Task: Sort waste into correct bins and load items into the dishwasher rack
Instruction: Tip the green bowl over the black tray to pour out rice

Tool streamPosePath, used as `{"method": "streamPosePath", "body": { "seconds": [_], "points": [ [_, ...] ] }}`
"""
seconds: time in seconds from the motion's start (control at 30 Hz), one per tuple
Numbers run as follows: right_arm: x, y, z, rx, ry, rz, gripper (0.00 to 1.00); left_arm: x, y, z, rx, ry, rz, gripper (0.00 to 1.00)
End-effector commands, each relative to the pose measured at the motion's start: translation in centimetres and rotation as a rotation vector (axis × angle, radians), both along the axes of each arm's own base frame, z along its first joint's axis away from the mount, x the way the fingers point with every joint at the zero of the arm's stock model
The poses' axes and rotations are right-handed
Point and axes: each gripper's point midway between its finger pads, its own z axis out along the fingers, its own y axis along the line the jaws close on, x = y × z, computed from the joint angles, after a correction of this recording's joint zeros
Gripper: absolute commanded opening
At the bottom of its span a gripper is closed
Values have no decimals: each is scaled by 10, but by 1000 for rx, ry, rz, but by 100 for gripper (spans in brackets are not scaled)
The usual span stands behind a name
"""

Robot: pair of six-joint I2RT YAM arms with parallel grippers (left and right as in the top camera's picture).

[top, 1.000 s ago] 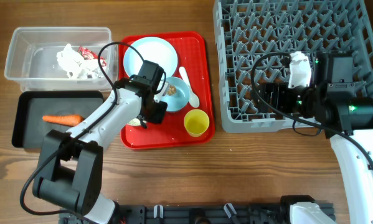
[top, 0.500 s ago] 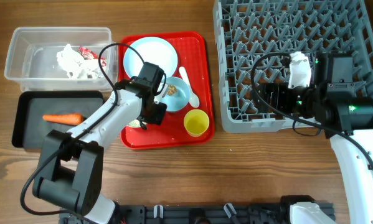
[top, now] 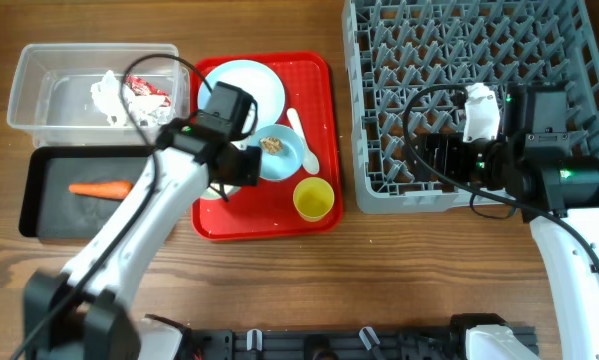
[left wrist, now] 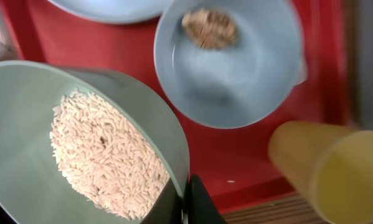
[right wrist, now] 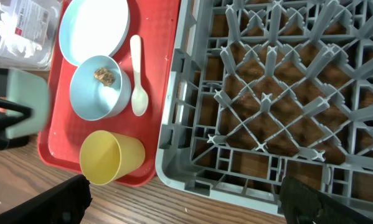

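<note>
Over the left side of the red tray (top: 319,100), near the middle of the tabletop, I am clamping my left claw (left wrist: 185,202) on the rim of the green bowl (left wrist: 24,124). Rice (left wrist: 105,155) is lying heaped inside that bowl, close to my fingers. I cannot tell whether the bowl is touching the tray or hanging just above it.

Just to its right the blue bowl (top: 279,152) is sitting on the tray with a small brown scrap (top: 273,144) in it. The blue plate (top: 254,85) is lying beyond it, toward the far edge of the table. The white spoon (top: 301,135) is lying along the right of the plate and the blue bowl, and the yellow cup (top: 314,198) is standing at the tray's near right corner.

At the far left corner of the table the clear tub (top: 39,75) is holding the crumpled paper (top: 107,95) and the red-and-white wrapper (top: 144,87). Right beside it on the near side, the black tray (top: 39,200) is holding the carrot (top: 99,188).

At the far right corner the grey rack (top: 459,40) is sitting on the table. I am holding my right claw (right wrist: 183,193) over the rack's near left corner, with the fingers spread wide apart.
</note>
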Motion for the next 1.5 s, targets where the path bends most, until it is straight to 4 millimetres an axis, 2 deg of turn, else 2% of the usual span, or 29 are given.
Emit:
{"method": "streamPosePath", "body": {
  "seconds": [0.0, 0.1, 0.23, 0.37, 0.53, 0.77, 0.87, 0.97, 1.33, 1.47],
  "points": [
    [0, 4, 1, 12, 0, 22, 100, -1, 6, 47, -131, -85, 85, 4],
    [0, 4, 1, 12, 0, 22, 100, -6, 30, 61, -181, -91, 162, 4],
    [0, 4, 1, 12, 0, 23, 100, -7, 79, 61, -193, -64, 306, 4],
    [0, 4, 1, 12, 0, 23, 100, -3, 121, 62, -365, -78, 320, 4],
    [0, 4, 2, 12, -1, 22, 100, 4, 160, 59, -553, -111, 363, 4],
    [0, 4, 1, 12, -1, 22, 100, 15, 192, 43, -870, -150, 373, 4],
    [0, 4, 1, 12, -1, 22, 100, 15, 197, 41, -990, -164, 378, 4],
    [-1, 4, 1, 12, 4, 22, 100, 8, 208, 38, -1086, -140, 464, 4],
    [-1, 4, 1, 24, 15, 2, 100, -2, 246, 71, -1279, -282, 607, 4],
    [-2, 4, 0, 24, 18, 2, 100, 0, 253, 93, -1392, -361, 619, 4]
  ]
}}
